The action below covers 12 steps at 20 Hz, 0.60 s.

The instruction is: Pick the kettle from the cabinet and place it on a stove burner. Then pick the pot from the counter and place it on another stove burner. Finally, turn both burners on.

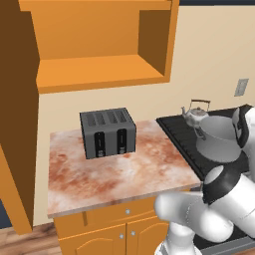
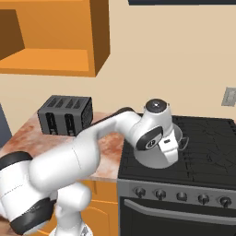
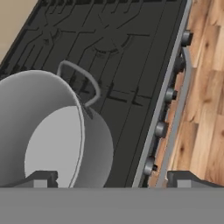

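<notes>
The pot [image 3: 57, 131] stands on the cooktop's [image 3: 131, 65] front-left burner, kettle [image 1: 195, 113] behind it. The pincer [image 3: 111, 177] hangs above, fingers apart, empty. Front-edge knobs [image 3: 160, 129] lie right of it, past the pot.

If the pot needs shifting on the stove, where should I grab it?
Grip the pot by its thin upright rim wall, coming straight down from above with one finger inside and one outside. It has no lid and straight sides, and its body looks too wide for the open gripper. The loop handle facing the stove's middle is the alternative.
</notes>
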Motion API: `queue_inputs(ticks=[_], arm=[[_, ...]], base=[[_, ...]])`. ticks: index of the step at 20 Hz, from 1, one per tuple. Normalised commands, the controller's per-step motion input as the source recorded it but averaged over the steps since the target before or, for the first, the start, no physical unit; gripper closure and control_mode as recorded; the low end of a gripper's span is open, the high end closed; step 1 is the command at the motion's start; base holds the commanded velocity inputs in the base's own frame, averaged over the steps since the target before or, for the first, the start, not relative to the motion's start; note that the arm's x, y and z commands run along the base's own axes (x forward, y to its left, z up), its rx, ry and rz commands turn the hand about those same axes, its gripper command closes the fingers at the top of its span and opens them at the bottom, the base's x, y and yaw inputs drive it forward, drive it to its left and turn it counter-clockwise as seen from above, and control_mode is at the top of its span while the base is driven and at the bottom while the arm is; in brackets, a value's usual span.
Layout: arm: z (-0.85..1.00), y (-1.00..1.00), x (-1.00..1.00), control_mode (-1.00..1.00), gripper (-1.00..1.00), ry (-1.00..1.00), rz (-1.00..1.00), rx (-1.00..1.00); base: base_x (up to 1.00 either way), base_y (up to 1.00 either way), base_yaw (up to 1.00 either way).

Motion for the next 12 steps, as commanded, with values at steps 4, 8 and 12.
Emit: queue_inputs(ticks=[4,8,12], arm=[[0.28,0.0,-0.54,-1.0,-1.0,-0.04,0.0,0.11],[0.11,0.0,-0.6,-1.0,-1.0,0.0,0.0,0.15],[0.01,0.0,-0.54,-1.0,-1.0,-0.02,0.0,0.12]], base=[[0.0,0.0,0.0],[0.0,0.0,0.0],[0.0,0.0,0.0]])
